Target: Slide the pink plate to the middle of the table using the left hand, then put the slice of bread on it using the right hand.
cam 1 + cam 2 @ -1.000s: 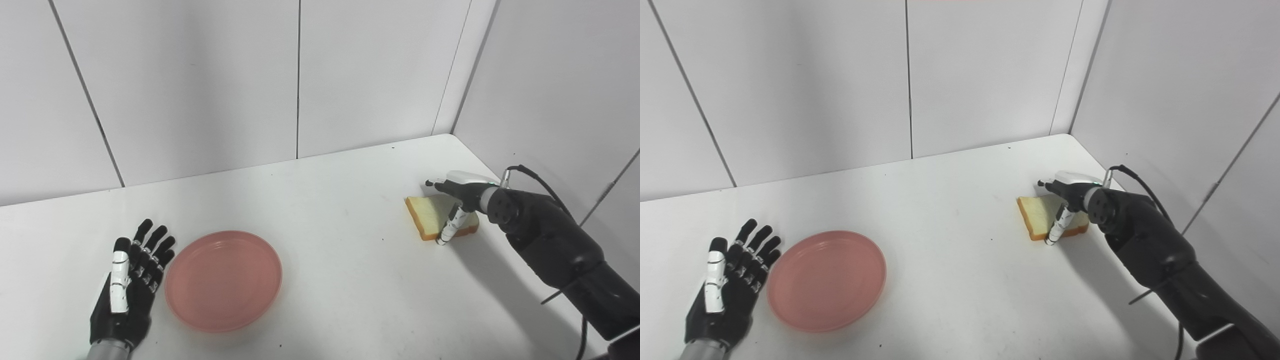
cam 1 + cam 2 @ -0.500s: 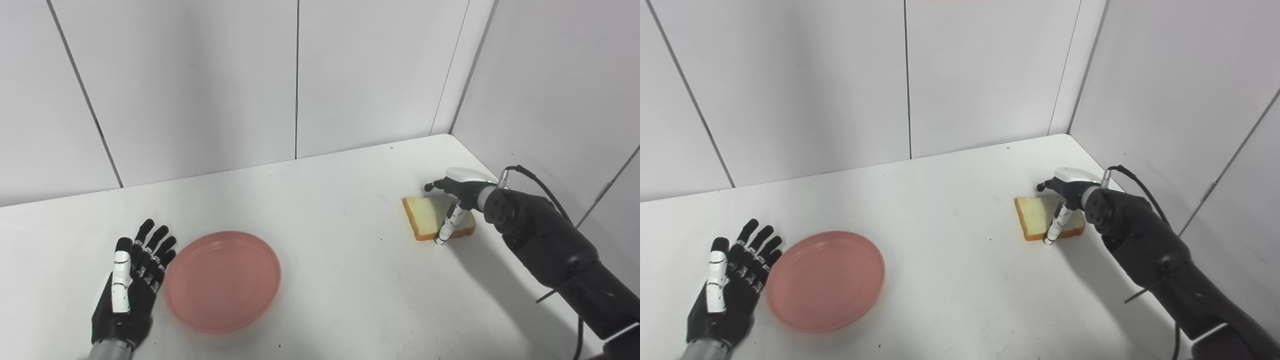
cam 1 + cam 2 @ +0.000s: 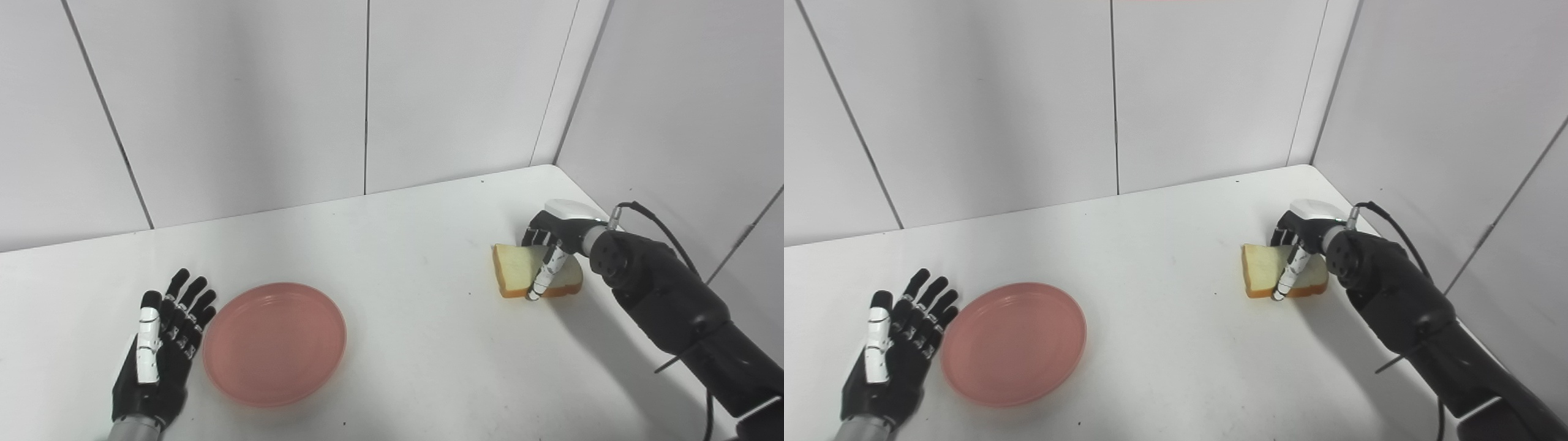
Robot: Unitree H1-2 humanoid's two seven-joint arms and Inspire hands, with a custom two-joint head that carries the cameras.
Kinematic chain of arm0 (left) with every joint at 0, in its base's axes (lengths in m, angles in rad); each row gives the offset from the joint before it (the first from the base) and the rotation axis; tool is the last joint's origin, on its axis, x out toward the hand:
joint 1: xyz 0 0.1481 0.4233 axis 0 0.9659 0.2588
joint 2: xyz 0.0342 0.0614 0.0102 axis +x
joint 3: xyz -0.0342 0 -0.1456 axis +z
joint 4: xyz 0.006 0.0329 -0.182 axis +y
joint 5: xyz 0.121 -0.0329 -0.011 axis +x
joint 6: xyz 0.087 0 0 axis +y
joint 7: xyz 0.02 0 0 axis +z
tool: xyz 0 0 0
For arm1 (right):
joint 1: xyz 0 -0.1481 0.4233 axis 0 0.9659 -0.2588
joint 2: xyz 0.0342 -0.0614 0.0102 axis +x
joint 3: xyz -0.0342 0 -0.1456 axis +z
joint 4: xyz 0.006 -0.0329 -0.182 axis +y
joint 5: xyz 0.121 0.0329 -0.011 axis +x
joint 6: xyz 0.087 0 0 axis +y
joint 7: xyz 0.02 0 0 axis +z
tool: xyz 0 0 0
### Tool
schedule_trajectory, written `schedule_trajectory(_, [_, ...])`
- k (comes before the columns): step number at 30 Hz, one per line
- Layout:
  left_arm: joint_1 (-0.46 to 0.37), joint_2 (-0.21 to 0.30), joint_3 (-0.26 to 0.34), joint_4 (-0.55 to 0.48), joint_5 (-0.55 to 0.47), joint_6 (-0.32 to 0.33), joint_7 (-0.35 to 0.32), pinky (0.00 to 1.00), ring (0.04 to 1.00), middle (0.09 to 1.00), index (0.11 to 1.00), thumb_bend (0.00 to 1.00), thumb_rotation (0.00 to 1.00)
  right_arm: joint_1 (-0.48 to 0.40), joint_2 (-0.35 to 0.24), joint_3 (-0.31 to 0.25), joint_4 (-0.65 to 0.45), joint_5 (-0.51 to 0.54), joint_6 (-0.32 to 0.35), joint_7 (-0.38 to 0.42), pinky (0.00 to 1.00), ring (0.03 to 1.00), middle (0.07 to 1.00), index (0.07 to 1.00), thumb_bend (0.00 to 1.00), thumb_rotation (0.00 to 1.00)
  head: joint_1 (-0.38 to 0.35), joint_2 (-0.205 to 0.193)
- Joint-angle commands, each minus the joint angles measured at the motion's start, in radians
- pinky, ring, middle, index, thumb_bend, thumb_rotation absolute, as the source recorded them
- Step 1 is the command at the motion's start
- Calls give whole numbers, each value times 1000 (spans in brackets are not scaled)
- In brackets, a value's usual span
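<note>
Left eye view: white worktop (image 3: 416,343), walled corner.
Pink plate (image 3: 274,343): near left.
Left hand (image 3: 160,352): beside plate, fingers apart.
Bread slice (image 3: 525,277): far right.
Right hand (image 3: 554,242): fingers clamped on bread.

a white tabletop (image 3: 416,257) fills the lower part of both views, its far edge meeting pale grey wall panels (image 3: 245,104) split by thin dark vertical seams. at the far right corner a side wall (image 3: 680,104) runs along the right edge, with a diagonal seam. a few small dark specks dot the surface near the far edge and the near edge.
</note>
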Motion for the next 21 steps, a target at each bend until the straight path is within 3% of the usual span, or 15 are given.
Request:
schedule_trajectory(1, [-16, 1, -3, -36, 0, -11, -5, 969, 930, 944, 945, 693, 964, -12, -17, 4, -14, -3, -1, 6, 478, 561, 600, 491, 521, 126, 0, 2])
schedule_trajectory(4, [-15, 0, -5, -41, 3, -8, -1, 966, 929, 943, 943, 693, 965, -7, -14, -2, -14, 2, -9, -7, 446, 529, 511, 487, 529, 13, 0, 3])
schedule_trajectory(8, [-16, 2, -5, -32, 3, -15, -8, 970, 931, 944, 946, 697, 967, -4, -17, 1, -29, -7, -13, -20, 492, 581, 533, 471, 524, 0, 1, 3])
schedule_trajectory(11, [-16, 2, -5, -32, 4, -16, -9, 967, 929, 944, 946, 704, 965, 1, -22, -6, -51, -6, -20, -30, 551, 637, 499, 484, 529, 0, 1, 3])
schedule_trajectory(16, [-15, -1, -5, -35, 4, -14, -6, 968, 928, 942, 944, 699, 962, 16, -29, -45, -116, 18, -25, -45, 554, 656, 495, 485, 530, 0, 8, 3])
schedule_trajectory(21, [-16, -3, -7, -31, 9, -20, -4, 968, 929, 941, 939, 705, 957, 34, -35, -98, -214, 38, 7, -37, 478, 583, 538, 468, 522, 0, 20, 5])
